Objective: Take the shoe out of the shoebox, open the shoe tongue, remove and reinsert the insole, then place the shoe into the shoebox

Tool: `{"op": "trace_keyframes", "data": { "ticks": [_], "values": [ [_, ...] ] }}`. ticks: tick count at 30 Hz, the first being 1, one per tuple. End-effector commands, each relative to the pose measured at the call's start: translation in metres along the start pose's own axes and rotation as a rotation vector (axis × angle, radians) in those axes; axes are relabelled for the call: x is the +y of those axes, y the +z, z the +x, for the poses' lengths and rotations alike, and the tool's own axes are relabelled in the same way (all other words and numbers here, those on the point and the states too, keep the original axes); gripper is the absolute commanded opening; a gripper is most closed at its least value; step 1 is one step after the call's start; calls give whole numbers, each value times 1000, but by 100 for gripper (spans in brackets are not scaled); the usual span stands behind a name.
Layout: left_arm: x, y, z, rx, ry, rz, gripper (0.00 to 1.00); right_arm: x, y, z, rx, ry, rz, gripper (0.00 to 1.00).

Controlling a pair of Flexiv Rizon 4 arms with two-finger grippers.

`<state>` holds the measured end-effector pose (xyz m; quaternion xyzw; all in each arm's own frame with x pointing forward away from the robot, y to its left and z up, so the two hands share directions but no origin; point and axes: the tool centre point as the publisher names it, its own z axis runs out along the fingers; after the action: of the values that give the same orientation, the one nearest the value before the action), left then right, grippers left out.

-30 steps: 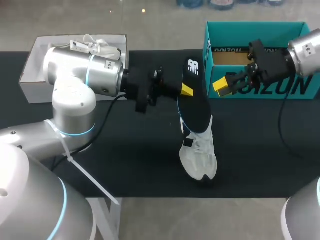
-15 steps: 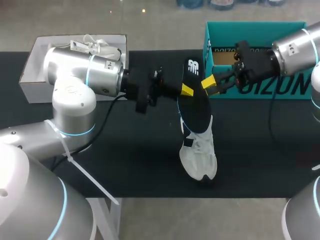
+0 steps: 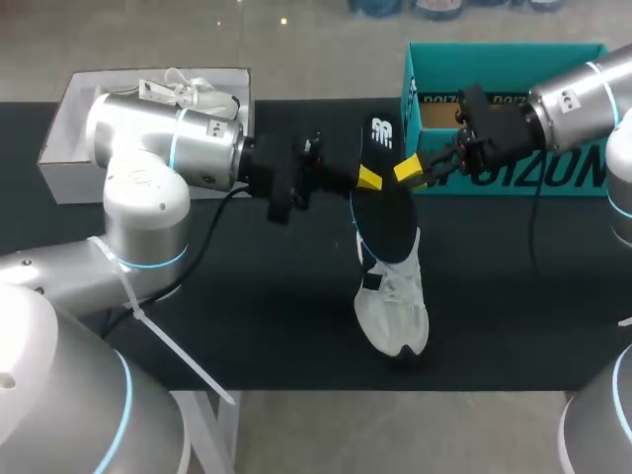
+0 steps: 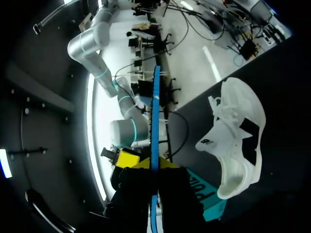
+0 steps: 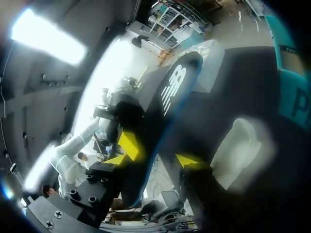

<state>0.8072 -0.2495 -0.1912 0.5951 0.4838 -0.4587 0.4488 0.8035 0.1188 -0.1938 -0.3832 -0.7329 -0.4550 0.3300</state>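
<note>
My left gripper is shut on the black insole and holds it in the air over the table's middle. The insole's lower end overlaps the heel of the white shoe, which lies on the black table. In the left wrist view the insole stands edge-on in my left gripper, with the shoe off to one side. My right gripper is at the insole's other edge. In its wrist view the insole runs between the still-open fingers of my right gripper.
The teal shoebox stands open at the back right, just behind my right arm. A white box at the back left holds another white shoe. The table's front edge is just past the shoe's toe.
My right gripper has moved left from in front of the teal shoebox to the insole, and its fingers have narrowed around it. The left arm, the insole and the shoe have kept still.
</note>
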Motion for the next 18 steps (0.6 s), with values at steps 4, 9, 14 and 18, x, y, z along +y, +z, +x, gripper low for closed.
{"op": "trace_keyframes", "data": {
  "ticks": [4, 9, 14, 18],
  "values": [
    [0, 1, 1, -3, 2, -2, 0, -1, 4, 2, 2, 3, -1, 38],
    [0, 1, 1, -3, 2, -2, 0, -3, 7, 3, 7, 6, 2, 40],
    [0, 1, 1, -3, 2, -2, 0, -4, 9, 4, 7, 7, 7, 42],
    [0, 1, 1, -3, 2, -2, 0, -6, 9, 5, 6, 7, 6, 31]
  ]
}}
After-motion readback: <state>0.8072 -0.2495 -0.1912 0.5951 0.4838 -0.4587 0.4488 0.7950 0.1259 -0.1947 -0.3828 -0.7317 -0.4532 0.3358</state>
